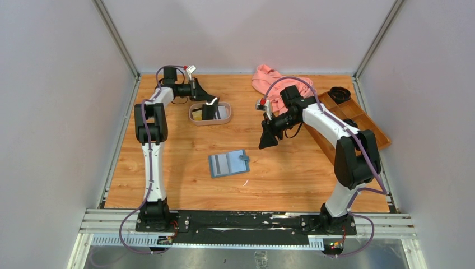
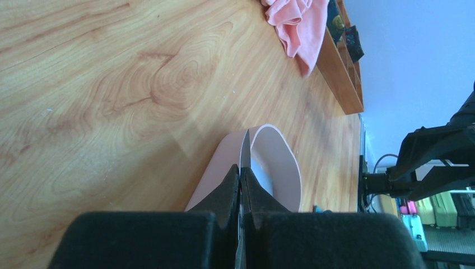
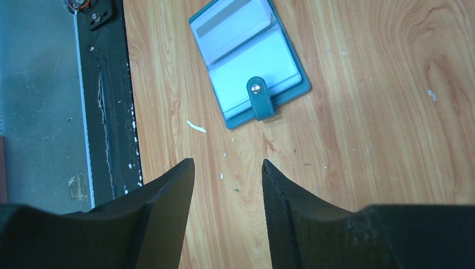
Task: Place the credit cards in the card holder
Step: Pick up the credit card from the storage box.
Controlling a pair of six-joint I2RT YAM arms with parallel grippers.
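Observation:
The card holder [image 1: 228, 163] lies open and flat near the table's middle, teal with pale blue sleeves and a snap tab [image 3: 259, 101]. A grey-striped card face shows in one sleeve [image 3: 224, 19]. My left gripper [image 1: 210, 97] reaches into the oval pinkish tray [image 1: 224, 119]. In the left wrist view that gripper [image 2: 241, 171] is shut on a thin credit card [image 2: 245, 147], seen edge-on and standing up out of the tray [image 2: 280, 162]. A tan card [image 1: 197, 114] lies in the tray. My right gripper [image 1: 269, 138] hangs open above bare wood, right of the holder [image 3: 249, 56], with nothing between its fingers [image 3: 227, 162].
A pink cloth [image 1: 273, 78] is bunched at the back of the table. A brown compartmented wooden box [image 1: 358, 120] runs along the right edge, with a black item [image 1: 339, 93] in its far end. Grey walls close in the table on three sides.

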